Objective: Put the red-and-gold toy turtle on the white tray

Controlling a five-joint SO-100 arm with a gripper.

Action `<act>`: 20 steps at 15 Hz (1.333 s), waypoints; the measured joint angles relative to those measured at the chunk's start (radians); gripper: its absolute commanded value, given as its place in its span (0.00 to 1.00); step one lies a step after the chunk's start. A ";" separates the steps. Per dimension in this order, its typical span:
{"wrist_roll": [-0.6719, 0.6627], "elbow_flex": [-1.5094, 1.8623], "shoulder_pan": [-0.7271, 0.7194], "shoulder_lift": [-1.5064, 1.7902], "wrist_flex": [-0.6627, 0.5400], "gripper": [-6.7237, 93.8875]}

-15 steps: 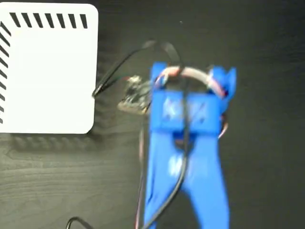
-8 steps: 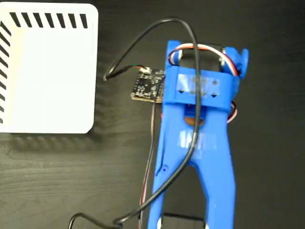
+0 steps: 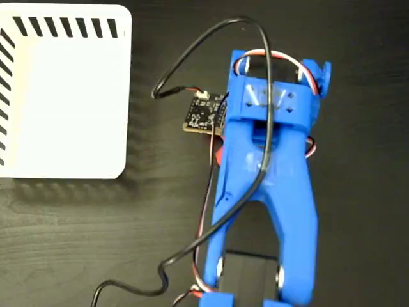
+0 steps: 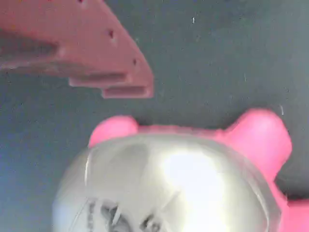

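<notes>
One red-and-gold toy turtle [image 4: 169, 183], lying on the dark worktop [image 3: 364, 128] right under the wrist camera, shiny dome filling the lower part of the wrist view, beneath the blue arm [image 3: 268, 185]. One white tray [image 3: 64, 96], top left in the fixed view, holding nothing, well apart from the turtle. One claw finger [image 4: 96, 58] above the shell, not touching; whether spread or closed, cannot tell.

A dark, black-brown table [image 3: 77, 236] with a faint wood grain carries everything. The white tray [image 3: 64, 96] lies flat on it at the upper left of the fixed view, its slanted dark slots running along the top and left edges. In the wrist view the turtle [image 4: 174, 188] sits on the same dark surface, its shiny shell up and pinkish-red legs spread.
</notes>
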 measured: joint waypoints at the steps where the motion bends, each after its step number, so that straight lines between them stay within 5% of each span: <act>1: 0.005 0.000 -0.002 -0.014 -0.021 0.66; 10: -0.003 0.000 0.020 -0.123 -0.118 0.63; 11: -0.003 0.000 0.018 -0.127 -0.120 0.56; 14: 0.006 0.000 0.018 -0.138 -0.143 0.09; 20: 0.015 0.000 0.020 -0.127 -0.129 0.07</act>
